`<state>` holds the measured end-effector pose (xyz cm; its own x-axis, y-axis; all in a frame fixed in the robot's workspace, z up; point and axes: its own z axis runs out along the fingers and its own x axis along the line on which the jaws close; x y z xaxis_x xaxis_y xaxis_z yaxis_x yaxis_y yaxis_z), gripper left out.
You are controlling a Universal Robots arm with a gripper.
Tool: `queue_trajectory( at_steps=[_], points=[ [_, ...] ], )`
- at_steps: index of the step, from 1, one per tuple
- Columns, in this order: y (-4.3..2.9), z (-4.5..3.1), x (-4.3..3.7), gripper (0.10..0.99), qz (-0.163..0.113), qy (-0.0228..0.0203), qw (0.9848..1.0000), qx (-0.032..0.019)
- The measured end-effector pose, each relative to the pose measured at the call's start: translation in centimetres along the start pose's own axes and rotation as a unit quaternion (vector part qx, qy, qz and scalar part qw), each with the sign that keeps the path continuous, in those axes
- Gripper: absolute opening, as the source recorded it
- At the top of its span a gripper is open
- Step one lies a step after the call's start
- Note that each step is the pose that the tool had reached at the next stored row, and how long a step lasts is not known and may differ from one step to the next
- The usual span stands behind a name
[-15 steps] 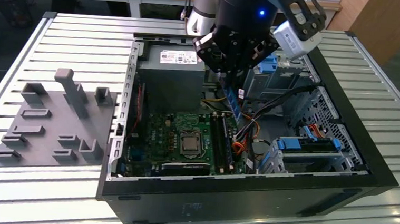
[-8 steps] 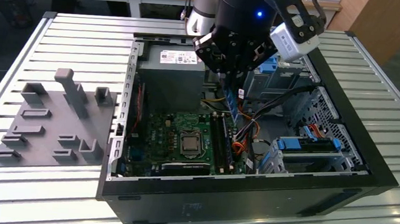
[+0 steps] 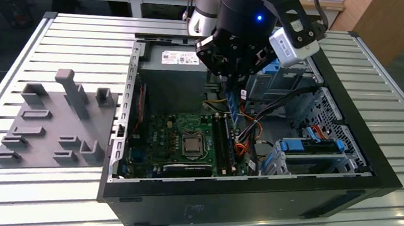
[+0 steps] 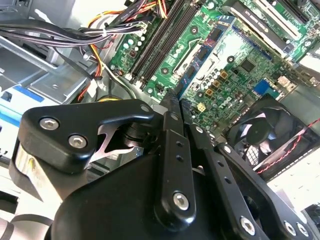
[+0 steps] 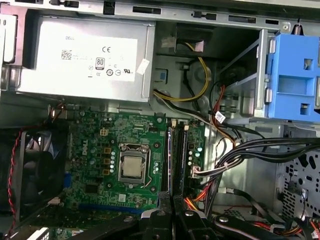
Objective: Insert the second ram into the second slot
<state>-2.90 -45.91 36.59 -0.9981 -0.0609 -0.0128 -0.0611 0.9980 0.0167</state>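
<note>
My gripper (image 3: 227, 78) hangs over the open computer case (image 3: 254, 180), shut on the second ram (image 3: 234, 107), a thin blue stick with a small white label. The stick points down from the fingers toward the black memory slots (image 3: 226, 142) beside the processor socket, and its lower end is still above the board. In the second wrist view the blue stick (image 4: 205, 52) runs out from the closed fingertips (image 4: 170, 107), tilted over the green board next to the long slots (image 4: 157, 42). In the first wrist view the fingers (image 5: 156, 219) sit just above the slots (image 5: 180, 155), with the stick edge-on.
A grey power supply (image 3: 172, 76) fills the case's far end. Bundled cables (image 3: 258, 122) and light-blue drive clips (image 3: 314, 145) crowd the exterior view's right. The processor socket (image 5: 132, 167) and a black fan (image 5: 30, 165) lie beside the slots. A grey fixture plate (image 3: 51, 129) sits on the table.
</note>
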Motion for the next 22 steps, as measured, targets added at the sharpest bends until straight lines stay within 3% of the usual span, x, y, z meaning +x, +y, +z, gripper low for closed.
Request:
queue_trajectory(
  at_steps=[8,22],
  points=[
    [-0.01,0.66,0.01,0.133,0.000,0.0001,1.0000,0.0001],
    [-0.01,1.05,0.01,0.133,0.000,0.0001,1.0000,0.0001]
  ],
)
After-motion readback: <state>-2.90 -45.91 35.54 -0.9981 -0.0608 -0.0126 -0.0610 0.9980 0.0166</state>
